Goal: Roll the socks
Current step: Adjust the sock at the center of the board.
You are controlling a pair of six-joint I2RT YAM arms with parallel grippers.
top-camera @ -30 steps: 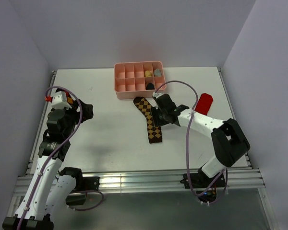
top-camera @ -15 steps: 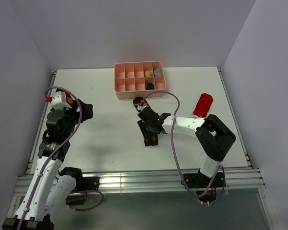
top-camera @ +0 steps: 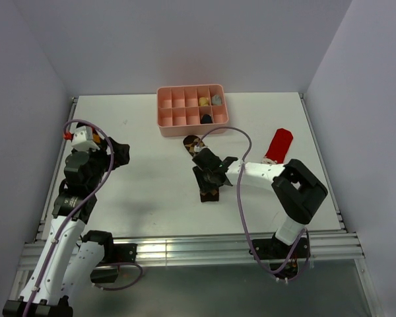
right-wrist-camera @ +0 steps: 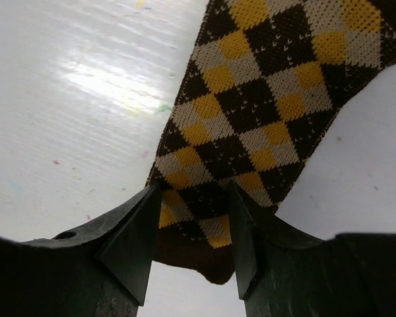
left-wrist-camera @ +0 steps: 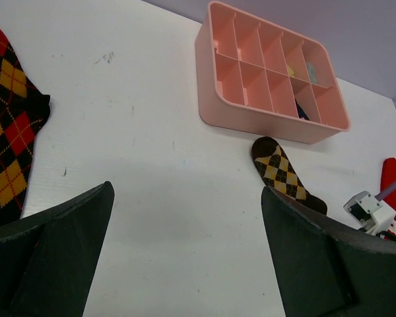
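Over at mid-table, just in front of the pink tray (top-camera: pixel 162 109), the right gripper (top-camera: pixel 210 177) had swung in from the right and dropped onto the tan argyle sock (right-wrist-camera: pixel 251 112) within the last second. Its jaws sat narrowed around the sock's near end, with fabric pinched between them. I'd guess the first roll was only starting (nothing curled over yet). The left gripper (left-wrist-camera: pixel 186 191) hung wide open and empty near the red-orange argyle sock (left-wrist-camera: pixel 10 132). The plain red sock (top-camera: pixel 280 142) lay untouched, far right.

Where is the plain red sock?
In the top view, the red sock lies on the right side of the table, to the right of the pink tray and the tan argyle sock.
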